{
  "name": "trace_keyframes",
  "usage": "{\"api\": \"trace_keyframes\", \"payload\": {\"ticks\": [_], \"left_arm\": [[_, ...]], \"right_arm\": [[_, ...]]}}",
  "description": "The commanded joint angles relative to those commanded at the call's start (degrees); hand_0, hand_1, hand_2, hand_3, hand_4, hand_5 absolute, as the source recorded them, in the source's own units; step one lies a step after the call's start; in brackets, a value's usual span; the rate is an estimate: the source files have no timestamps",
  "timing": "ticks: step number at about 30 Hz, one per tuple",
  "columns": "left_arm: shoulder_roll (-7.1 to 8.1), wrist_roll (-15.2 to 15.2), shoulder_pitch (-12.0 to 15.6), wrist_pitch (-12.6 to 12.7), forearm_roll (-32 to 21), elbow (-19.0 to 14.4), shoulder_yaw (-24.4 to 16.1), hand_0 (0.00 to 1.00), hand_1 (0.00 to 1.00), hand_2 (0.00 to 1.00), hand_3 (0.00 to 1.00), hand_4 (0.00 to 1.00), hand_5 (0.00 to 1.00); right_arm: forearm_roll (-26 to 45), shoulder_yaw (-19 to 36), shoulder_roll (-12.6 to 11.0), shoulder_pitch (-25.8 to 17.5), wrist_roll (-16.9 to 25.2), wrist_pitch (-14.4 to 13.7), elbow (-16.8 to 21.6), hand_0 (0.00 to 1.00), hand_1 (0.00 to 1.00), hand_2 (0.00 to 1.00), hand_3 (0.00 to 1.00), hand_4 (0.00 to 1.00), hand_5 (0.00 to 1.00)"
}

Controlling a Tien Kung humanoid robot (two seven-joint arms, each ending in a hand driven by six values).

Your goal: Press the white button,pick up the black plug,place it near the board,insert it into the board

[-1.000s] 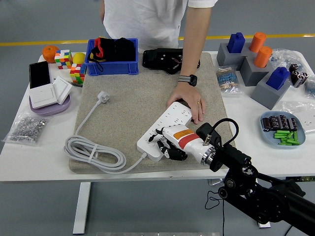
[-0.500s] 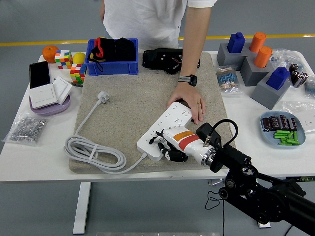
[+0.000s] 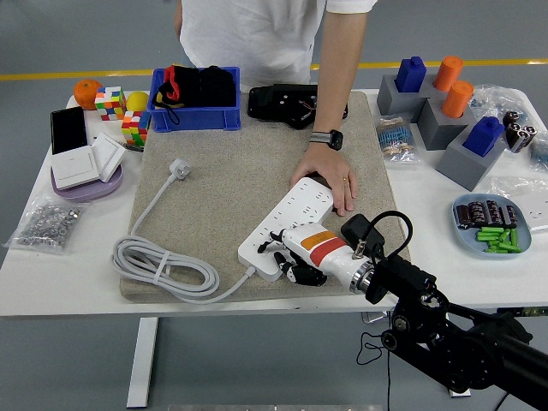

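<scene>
Where the mat [image 3: 223, 184] ends, hand [image 3: 291, 257] meets board [image 3: 284, 223].

One power strip [image 3: 287, 227] lies on one mat [image 3: 231, 171], with one white cord [image 3: 163, 265] ending in one white plug [image 3: 178, 166]. Relative to the strip: beyond it sit one blue bin [image 3: 195, 116] and one black device [image 3: 287, 104]. To its far left are two puzzle cubes [image 3: 110, 101] [image 3: 134, 127], one orange ball [image 3: 86, 92], one yellow ball [image 3: 137, 101], one purple dish [image 3: 86, 184] and one bag of screws [image 3: 47, 224]. To its right stand three grey blocks [image 3: 467, 163], two blue pegs [image 3: 411, 73] [image 3: 485, 134], two orange pegs [image 3: 448, 72] [image 3: 458, 98] and one blue plate [image 3: 467, 231]. One robot hand [image 3: 295, 257] is over the strip, and one person's hand [image 3: 330, 175] rests on it.
</scene>
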Motion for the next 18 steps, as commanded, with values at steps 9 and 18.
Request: {"api": "trace_keyframes", "payload": {"ticks": [9, 18], "left_arm": [[0.03, 0.0, 0.0, -0.1, 0.2, 0.0, 0.0, 0.698, 0.668, 0.646, 0.648, 0.554, 0.172], [0.0, 0.0, 0.1, 0.0, 0.2, 0.0, -0.1, 0.699, 0.668, 0.646, 0.648, 0.554, 0.172]], "right_arm": [[0.0, -0.4, -0.2, 0.1, 0.0, 0.0, -0.3, 0.002, 0.002, 0.067, 0.618, 0.314, 0.002], [-0.5, -0.1, -0.6, 0.3, 0.1, -0.2, -0.9, 0.002, 0.002, 0.067, 0.618, 0.315, 0.002]]}}
